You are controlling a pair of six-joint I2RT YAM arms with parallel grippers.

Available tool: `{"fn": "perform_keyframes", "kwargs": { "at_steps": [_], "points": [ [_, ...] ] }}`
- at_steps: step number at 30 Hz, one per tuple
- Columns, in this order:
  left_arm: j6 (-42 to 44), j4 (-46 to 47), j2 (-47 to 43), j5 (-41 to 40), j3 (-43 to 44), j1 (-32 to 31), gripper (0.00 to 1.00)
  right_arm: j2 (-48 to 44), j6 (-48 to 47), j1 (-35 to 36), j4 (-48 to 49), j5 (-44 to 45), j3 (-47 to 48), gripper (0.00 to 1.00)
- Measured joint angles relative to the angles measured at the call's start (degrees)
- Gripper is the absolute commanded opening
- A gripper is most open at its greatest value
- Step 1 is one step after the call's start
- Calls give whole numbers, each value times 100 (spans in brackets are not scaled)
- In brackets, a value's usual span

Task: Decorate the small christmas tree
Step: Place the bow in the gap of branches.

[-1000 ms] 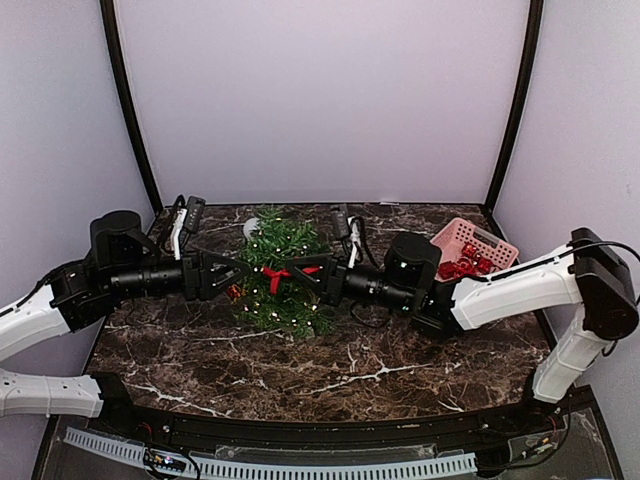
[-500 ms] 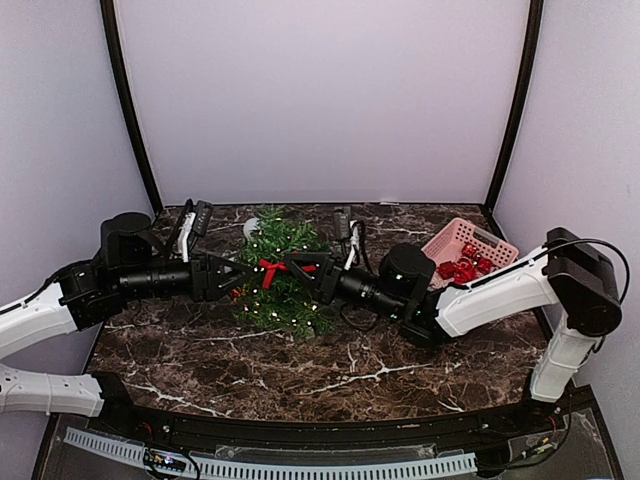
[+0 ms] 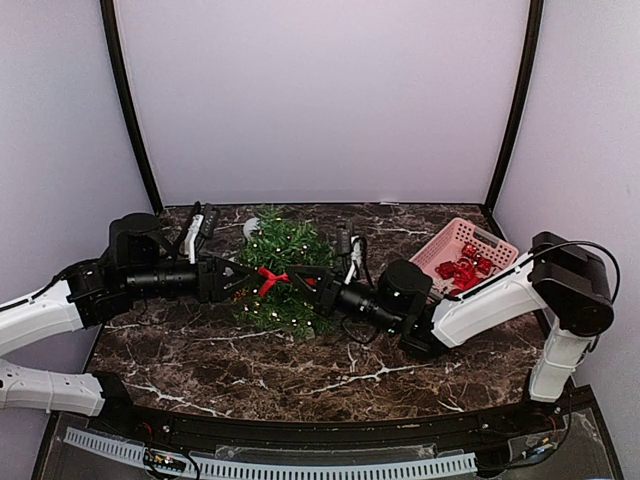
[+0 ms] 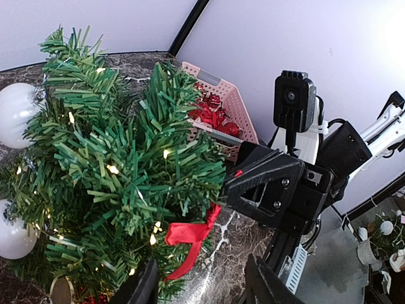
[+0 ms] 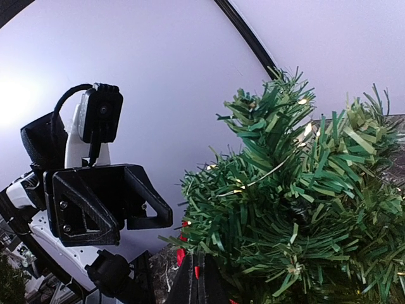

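Small christmas tree (image 3: pixel 285 262) far-centre, left pincer (image 3: pixel 240 282) parted at red bow (image 3: pixel 268 278), right pincer (image 3: pixel 303 280) clamped on it, pink basket (image 3: pixel 490 240) far-right corner, desk (image 3: pixel 300 372) bare nearward.

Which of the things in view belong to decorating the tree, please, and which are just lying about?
For the job: tree, red bow, white baubles, pink basket, red ornaments inside it.
Just there: marble table, black corner posts.
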Motion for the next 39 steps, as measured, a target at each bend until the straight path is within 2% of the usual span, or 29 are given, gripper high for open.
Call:
{"fn": "perform_keyframes", "kwargs": {
  "at_steps": [19, 27, 30, 33, 35, 39],
  "points": [
    [46, 122, 348, 9, -83, 0, 49, 345, -61, 0, 341, 380, 15, 0],
    [4, 444, 693, 170, -111, 0, 43, 348, -96, 0, 369, 380, 85, 0],
    [-26, 511, 780, 210, -138, 0, 31, 348, -107, 0, 369, 380, 85, 0],
    [-39, 542, 824, 260, -164, 0, 12, 348, -114, 0, 369, 380, 85, 0],
    [-96, 603, 826, 304, -197, 0, 3, 348, -114, 0, 369, 380, 85, 0],
    [-138, 697, 791, 354, -269, 0, 0, 348, -118, 0, 372, 380, 96, 0]
  ]
}}
